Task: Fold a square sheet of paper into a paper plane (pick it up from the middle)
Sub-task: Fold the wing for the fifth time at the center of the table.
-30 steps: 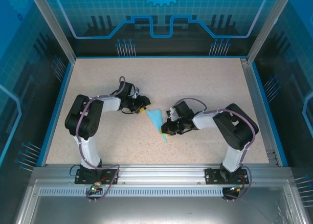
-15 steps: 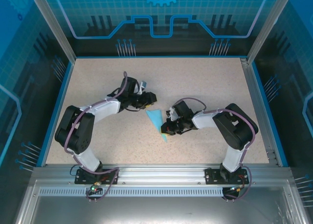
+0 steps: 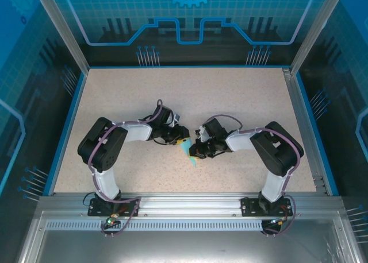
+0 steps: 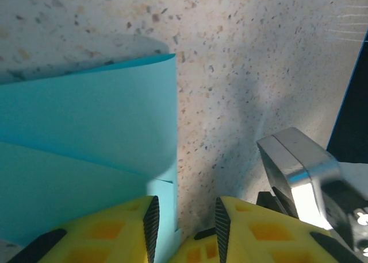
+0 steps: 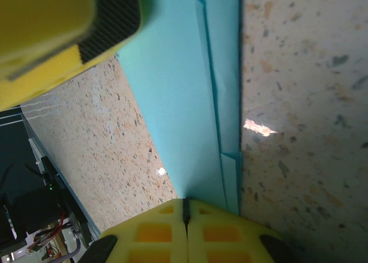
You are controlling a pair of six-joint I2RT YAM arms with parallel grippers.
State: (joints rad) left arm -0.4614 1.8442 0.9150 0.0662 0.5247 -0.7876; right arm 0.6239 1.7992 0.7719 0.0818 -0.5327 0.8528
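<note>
The cyan sheet of paper (image 5: pixel 184 102), folded into a long pointed shape with layered flaps, lies on the speckled table (image 3: pixel 230 96). My right gripper (image 5: pixel 185 208) is shut on its narrow end, which vanishes between the yellow fingers. In the top view that gripper (image 3: pixel 196 150) sits at the paper's right side, and only a cyan tip (image 3: pixel 191 158) pokes out below. My left gripper (image 4: pixel 185 223) is open, low over the paper's wide end (image 4: pixel 86 136), with the paper's edge running into the gap between its pads. From above, the left gripper (image 3: pixel 183 142) covers most of the paper.
The two wrists nearly touch at the table's centre. The left gripper's finger (image 5: pixel 86 27) shows close above the paper in the right wrist view. A blue rim and metal posts (image 3: pixel 299 102) border the table.
The left arm has swung right from beside the paper to over its wide end, covering most of it, and its jaws have narrowed. The right arm and paper stay put.
</note>
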